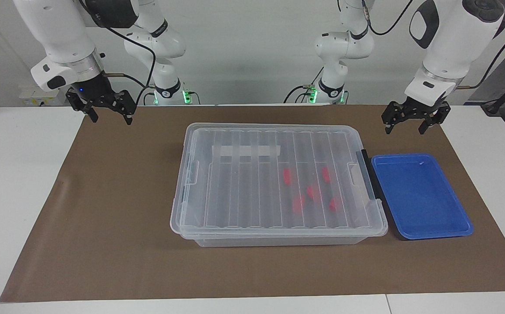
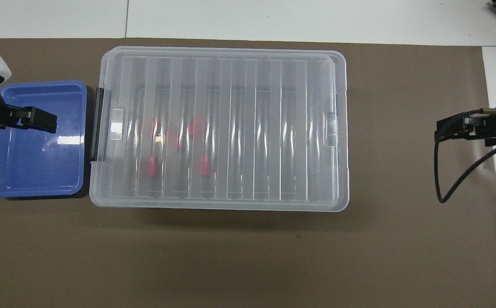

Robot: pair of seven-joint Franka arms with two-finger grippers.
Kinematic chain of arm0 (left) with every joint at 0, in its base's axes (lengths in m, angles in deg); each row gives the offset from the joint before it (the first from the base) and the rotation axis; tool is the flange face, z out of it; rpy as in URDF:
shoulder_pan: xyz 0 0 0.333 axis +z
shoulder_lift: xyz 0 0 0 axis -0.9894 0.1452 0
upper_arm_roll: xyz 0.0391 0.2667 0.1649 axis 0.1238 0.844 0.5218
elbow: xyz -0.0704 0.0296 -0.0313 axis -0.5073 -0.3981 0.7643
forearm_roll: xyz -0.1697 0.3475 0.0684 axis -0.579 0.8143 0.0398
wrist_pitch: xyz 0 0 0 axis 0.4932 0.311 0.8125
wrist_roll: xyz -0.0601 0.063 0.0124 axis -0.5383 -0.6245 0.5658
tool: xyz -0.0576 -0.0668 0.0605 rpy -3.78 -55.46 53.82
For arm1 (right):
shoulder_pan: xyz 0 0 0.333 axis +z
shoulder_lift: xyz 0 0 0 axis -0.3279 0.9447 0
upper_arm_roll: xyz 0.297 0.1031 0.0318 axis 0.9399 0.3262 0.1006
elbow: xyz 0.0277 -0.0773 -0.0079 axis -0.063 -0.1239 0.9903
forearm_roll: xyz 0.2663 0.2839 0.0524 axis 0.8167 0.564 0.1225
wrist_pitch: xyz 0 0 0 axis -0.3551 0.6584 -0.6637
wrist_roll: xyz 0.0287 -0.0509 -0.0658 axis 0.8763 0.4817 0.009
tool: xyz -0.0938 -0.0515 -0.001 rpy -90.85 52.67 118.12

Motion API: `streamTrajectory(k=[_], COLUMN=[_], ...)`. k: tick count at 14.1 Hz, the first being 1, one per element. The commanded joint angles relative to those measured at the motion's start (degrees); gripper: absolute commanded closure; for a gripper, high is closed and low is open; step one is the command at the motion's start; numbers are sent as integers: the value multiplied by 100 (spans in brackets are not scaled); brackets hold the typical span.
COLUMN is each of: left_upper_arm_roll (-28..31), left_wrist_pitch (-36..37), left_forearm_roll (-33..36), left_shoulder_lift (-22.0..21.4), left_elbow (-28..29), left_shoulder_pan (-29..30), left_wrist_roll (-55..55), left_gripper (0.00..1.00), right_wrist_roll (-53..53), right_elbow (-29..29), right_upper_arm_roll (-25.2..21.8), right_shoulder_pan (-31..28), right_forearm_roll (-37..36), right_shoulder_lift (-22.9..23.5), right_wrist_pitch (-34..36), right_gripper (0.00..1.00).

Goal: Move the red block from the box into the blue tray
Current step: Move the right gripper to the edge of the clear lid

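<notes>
So, quick rundown of the table:
Box: clear box (image 1: 278, 183) sits mid-mat on the brown mat (image 1: 104, 218), ribbed lid (image 2: 230, 85) on, black clip (image 1: 367, 174) at the left arm's end.
Red blocks: five red blocks (image 1: 298, 204) inside the box, bunched toward the clip end, all under the lid.
Blue tray: blue tray (image 1: 420, 196) right beside the box's clip end, nothing in it.
Left gripper: left gripper (image 1: 413, 124) hangs up in the air over the tray, jaws spread wide, holding nothing.
Right gripper: right gripper (image 1: 108, 113) up over bare mat at the right arm's end, well apart from the box, jaws wide too, nothing in them.
</notes>
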Motion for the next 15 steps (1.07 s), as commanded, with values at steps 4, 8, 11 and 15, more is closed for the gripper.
streamTrajectory(k=[4,8,11,15], left_upper_arm_roll=[-6,-6,-6,-6], left_wrist_pitch=[55,46,55,46], left_forearm_roll=[-51,-42,-51,-51], left_shoulder_lift=[-117,-117,-117,-117], left_elbow=[97,97,97,97], left_shoulder_pan=[29,29,29,29], left_wrist_roll=[-47,-47,-38,-38], left_gripper=[0,0,0,0], right_wrist_roll=[-116,-274,-336,-791], right_elbow=[-324,-693,-904,-887], right_upper_arm_roll=[24,120,261,708], right_shoulder_pan=[-33,-24,-33,-33], right_forearm_roll=[71,71,54,1], right_shoulder_lift=[-180,-250,-154,399], right_wrist_pitch=[-362,-811,-1398,-2041], right_gripper=[0,5,19,27])
